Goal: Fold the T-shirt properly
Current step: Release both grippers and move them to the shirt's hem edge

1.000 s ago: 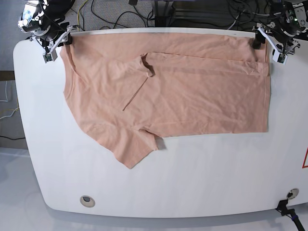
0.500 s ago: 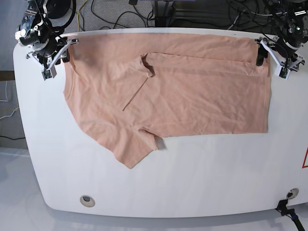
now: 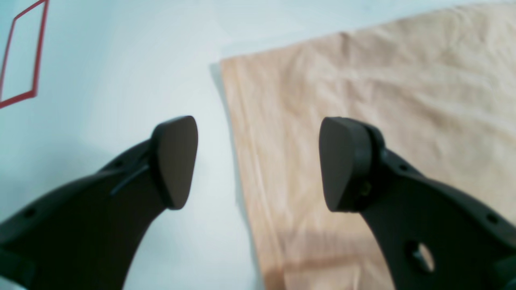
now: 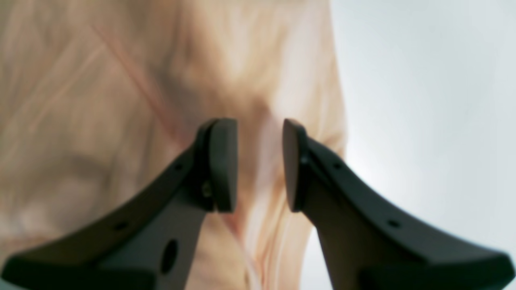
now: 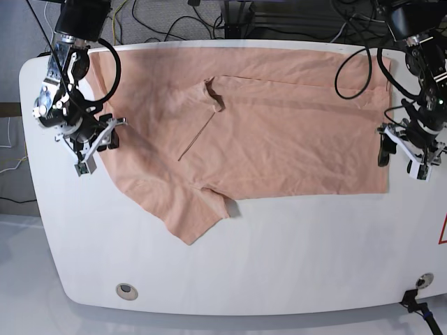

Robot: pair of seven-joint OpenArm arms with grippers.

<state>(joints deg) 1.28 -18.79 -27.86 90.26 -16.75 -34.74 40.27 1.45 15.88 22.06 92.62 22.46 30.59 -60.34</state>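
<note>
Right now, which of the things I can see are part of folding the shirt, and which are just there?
Part of the job:
- T-shirt, one side folded over
- left gripper, fingers wide apart at the shirt's hem edge
- right gripper, fingers partly open over the neck end

Just there:
- white table
- cables behind the table
- red marking at the table's edge

light: bright, even | shadows: soft | wrist views: blurred (right worst)

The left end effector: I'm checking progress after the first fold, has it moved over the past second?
Yes. In the base view the left end effector has left the table's far edge and come toward the camera, along the T-shirt's side edge.
</note>
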